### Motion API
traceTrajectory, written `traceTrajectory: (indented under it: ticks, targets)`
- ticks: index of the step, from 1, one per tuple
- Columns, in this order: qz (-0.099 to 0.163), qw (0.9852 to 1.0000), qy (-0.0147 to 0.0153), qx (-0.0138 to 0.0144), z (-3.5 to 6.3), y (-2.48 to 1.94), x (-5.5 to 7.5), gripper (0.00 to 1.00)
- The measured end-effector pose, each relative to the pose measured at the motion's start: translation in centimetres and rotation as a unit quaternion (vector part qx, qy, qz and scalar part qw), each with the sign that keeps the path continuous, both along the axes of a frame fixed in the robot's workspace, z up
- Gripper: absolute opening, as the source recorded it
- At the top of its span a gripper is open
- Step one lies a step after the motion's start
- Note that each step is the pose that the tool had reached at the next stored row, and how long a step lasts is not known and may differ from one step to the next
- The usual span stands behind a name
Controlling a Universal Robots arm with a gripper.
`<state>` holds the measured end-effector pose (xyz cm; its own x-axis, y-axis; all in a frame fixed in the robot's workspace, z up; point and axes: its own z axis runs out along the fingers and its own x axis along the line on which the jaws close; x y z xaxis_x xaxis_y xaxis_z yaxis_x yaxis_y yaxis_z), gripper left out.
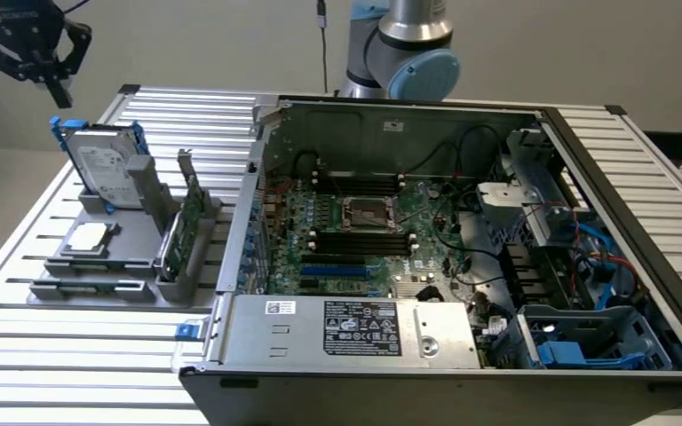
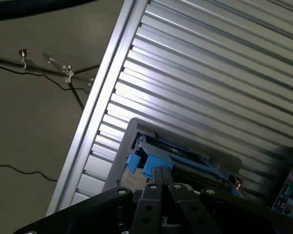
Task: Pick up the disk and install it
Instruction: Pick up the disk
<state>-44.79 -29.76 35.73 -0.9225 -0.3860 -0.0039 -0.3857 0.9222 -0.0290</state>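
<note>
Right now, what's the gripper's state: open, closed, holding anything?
Gripper: closed, holding nothing; it hangs above the disk, apart from it.

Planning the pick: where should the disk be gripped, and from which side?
Probably the top edge of the disk, pinched across its thickness, coming from above: it stands upright in the grey holder, lower part seated, blue-framed top free.

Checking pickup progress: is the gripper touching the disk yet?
Apart. The exterior view shows the gripper above the disk, with a clear gap between them.
</note>
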Motion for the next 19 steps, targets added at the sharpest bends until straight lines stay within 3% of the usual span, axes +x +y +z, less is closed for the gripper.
traceTrajectory:
  ticks: [6, 11, 15, 19]
  targets:
    - [0.047, 0.9989, 0.0048, -0.0004, -0.02, 0.00, 0.00, 0.11]
    - [0.087, 0.9962, 0.0088, -0.0006, -0.03, 0.00, 0.00, 0.11]
    - [0.122, 0.9925, 0.0099, -0.0008, -0.03, 0.00, 0.00, 0.11]
    - [0.158, 0.9873, 0.0100, -0.0012, -0.04, 0.00, 0.01, 0.11]
